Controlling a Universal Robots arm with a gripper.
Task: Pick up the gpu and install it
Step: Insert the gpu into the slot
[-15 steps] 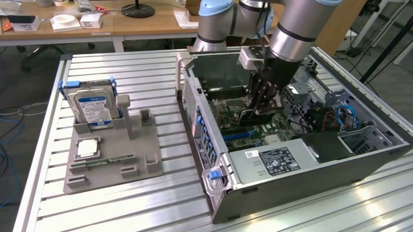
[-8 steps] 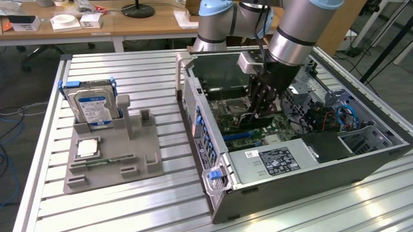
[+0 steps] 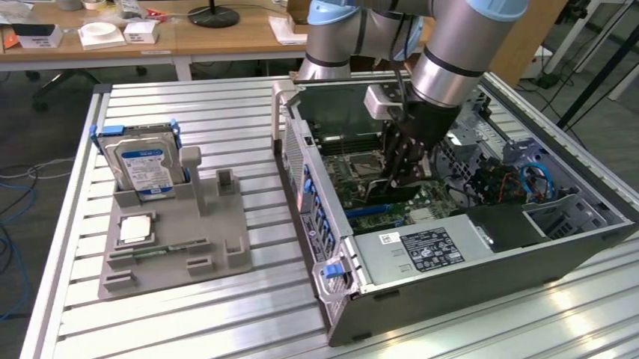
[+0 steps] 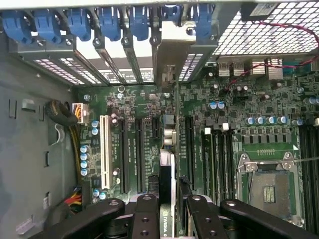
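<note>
Where exterior view puts gripper [image 3: 405,176] inside case [image 3: 469,295], wrist view adds fingers [image 4: 144,215] pinching gpu [image 4: 167,189] edge-on

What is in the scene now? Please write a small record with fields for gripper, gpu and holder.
gripper: the gripper is inside the open computer case, shut on the gpu
gpu: on edge above the motherboard slots, bracket end toward the blue clips; whether it is seated cannot be told
holder: gray holder outside the case, hard drive standing in it
</note>
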